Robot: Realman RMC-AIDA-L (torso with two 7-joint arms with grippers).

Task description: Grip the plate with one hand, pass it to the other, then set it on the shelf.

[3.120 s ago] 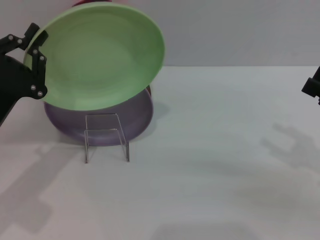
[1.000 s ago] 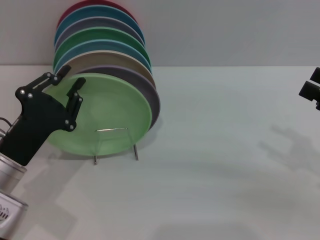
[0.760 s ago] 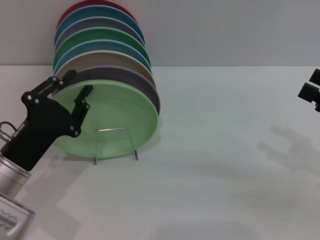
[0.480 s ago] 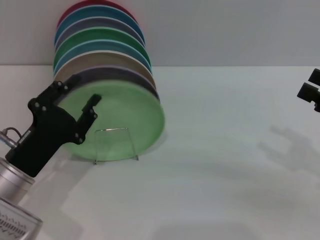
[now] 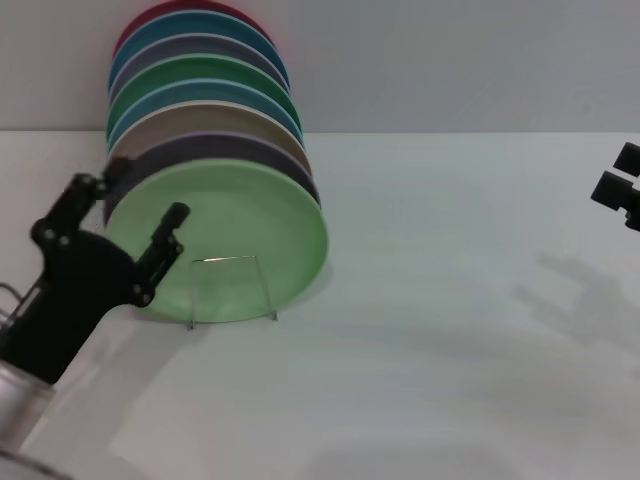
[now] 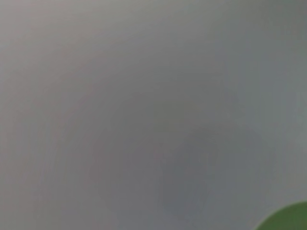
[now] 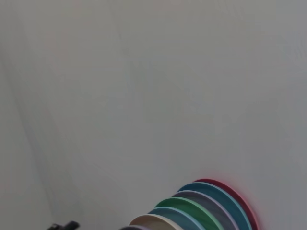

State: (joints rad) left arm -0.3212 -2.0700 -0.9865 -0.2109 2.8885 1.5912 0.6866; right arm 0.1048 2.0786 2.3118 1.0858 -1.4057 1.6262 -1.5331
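The light pastel-green plate [image 5: 235, 235] stands on edge at the front of the wire rack [image 5: 232, 292], leaning on the plates behind it. My left gripper [image 5: 130, 200] is at the plate's left edge with its fingers spread wide. One finger [image 5: 170, 228] is in front of the plate's face and the other [image 5: 75, 192] is off its left rim. Neither visibly presses the plate. A bit of green plate rim [image 6: 288, 219] shows in the left wrist view. My right gripper [image 5: 620, 188] hangs at the far right edge, away from the plate.
Behind the light green plate the rack holds a row of plates [image 5: 200, 90]: red, blue, lilac, dark green, blue, beige and purple. They also show in the right wrist view [image 7: 201, 206]. The white tabletop [image 5: 450, 300] stretches to the right.
The left gripper lowered the light green plate into the front of the rack, opened, and drew back down and to the left. The right arm barely moved.
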